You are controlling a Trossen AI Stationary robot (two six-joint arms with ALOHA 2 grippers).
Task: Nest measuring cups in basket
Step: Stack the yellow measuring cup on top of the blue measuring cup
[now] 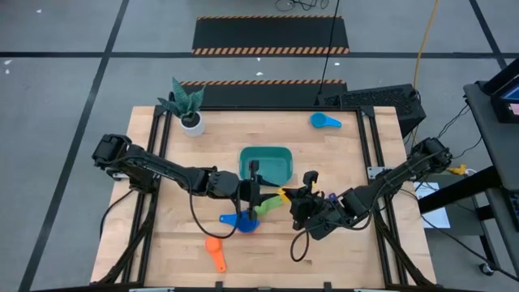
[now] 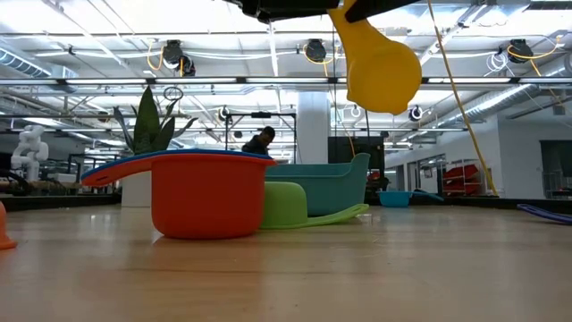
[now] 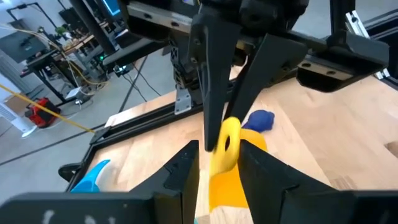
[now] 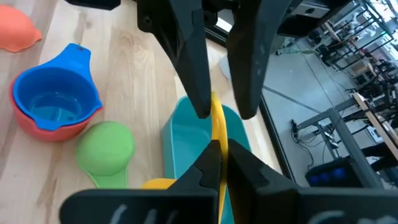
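Above the bench (image 1: 178,243), just in front of the teal basket (image 1: 266,163), both tools meet at the yellow cup (image 2: 382,67), which hangs in the air. Right tool (image 4: 214,146) is clamped shut on its flat handle; left tool (image 3: 217,158) straddles that handle, fingers (image 3: 186,168) close on either side, though I cannot tell if they pinch it. Dark blue cup (image 4: 53,93) sits nested in the red cup (image 2: 207,197), green cup (image 4: 107,148) upside down beside them. Orange cup (image 1: 215,251) lies nearer the front edge, light blue cup (image 1: 326,121) at the far side.
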